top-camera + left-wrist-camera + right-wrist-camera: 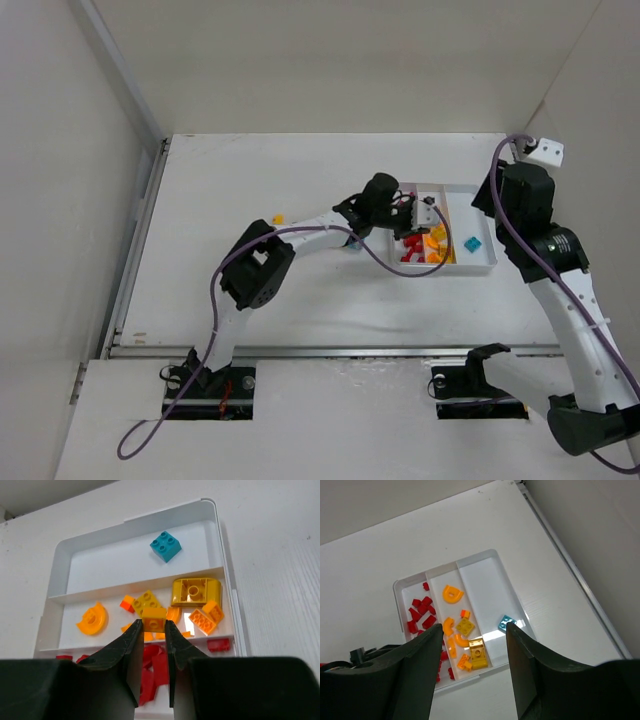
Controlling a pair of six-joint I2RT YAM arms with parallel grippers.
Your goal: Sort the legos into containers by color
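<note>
Orange plastic: a small studded brick (154, 619) is being pinched between the left gripper's (153, 627) fingers, which are standing narrow with only the brick's width between them. It is hanging over the white tray (225, 575), above the middle compartment and close to the divider on the gripper's side.

Just beyond the fingertips, other orange pieces (196, 591) are lying scattered in that middle compartment, a half-ring to the left and a big rounded block to the right. Farther out, a single cyan brick (165, 546) is sitting in the far compartment. Directly under the fingers, red pieces (155, 667) are filling the nearest compartment, and the fingers are hiding part of them.

The right gripper (474, 627) is hovering high above the same tray, its jaws part open and holding nothing.

Well behind the left gripper, beside its forearm, a loose yellow brick (278, 219) is lying on the table (250, 170). A purple cable (380, 262) is sagging from the arm toward the tray's near corner.
</note>
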